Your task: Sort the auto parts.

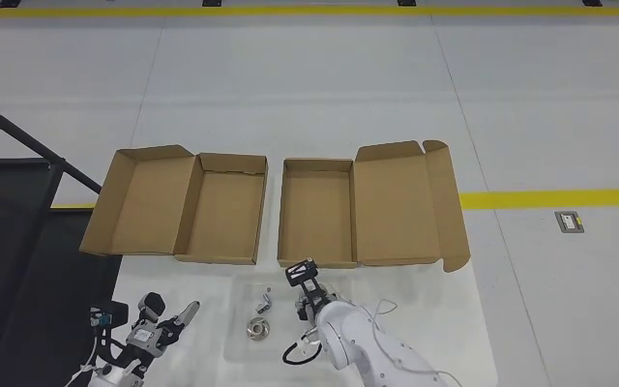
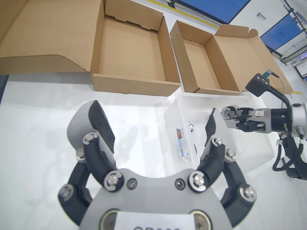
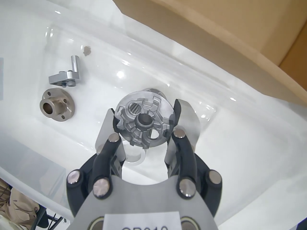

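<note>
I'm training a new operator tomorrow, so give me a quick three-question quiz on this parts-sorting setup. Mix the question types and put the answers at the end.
1. True or false: the left gripper holds a part.
2. The toothed hub is: A in the left gripper; B clamped in the right gripper; C lying loose in the clear bin.
3. Fill in: in the bin, the flanged bushing lies beside a ___.
Key: 1 false, its jaws are open and empty. 2 B. 3 bracket with pin.
</note>
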You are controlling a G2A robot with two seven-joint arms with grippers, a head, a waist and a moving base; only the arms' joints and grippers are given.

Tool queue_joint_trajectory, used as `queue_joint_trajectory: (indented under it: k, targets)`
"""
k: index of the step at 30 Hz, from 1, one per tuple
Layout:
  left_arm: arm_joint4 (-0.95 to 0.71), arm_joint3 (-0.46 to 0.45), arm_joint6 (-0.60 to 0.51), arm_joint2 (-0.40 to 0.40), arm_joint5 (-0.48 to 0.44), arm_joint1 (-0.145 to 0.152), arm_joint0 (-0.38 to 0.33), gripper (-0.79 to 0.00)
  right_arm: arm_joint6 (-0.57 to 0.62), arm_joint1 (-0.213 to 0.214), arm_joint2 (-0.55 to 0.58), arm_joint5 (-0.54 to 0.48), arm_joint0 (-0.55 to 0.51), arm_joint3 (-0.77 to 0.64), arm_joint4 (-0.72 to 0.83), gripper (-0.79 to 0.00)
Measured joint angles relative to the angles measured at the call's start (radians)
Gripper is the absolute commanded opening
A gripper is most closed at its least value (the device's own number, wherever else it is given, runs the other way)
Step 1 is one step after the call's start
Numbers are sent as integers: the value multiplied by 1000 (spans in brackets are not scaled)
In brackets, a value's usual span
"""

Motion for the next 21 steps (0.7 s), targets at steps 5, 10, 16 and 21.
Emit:
queue_joint_trajectory:
  k: [5,10,16,21]
  targets:
    - [0,0,0,0,0,0,0,0,-21,17,12,-28,-78,-168,-97,-785]
    - [0,0,0,0,0,0,0,0,-104,29,8,-43,-150,-300,-238,-785]
    - [0,0,0,0,0,0,0,0,-138,31,3,-81,-165,-317,-266,-785]
    - [0,0,0,0,0,0,0,0,-138,31,3,-81,-165,-317,-266,-785]
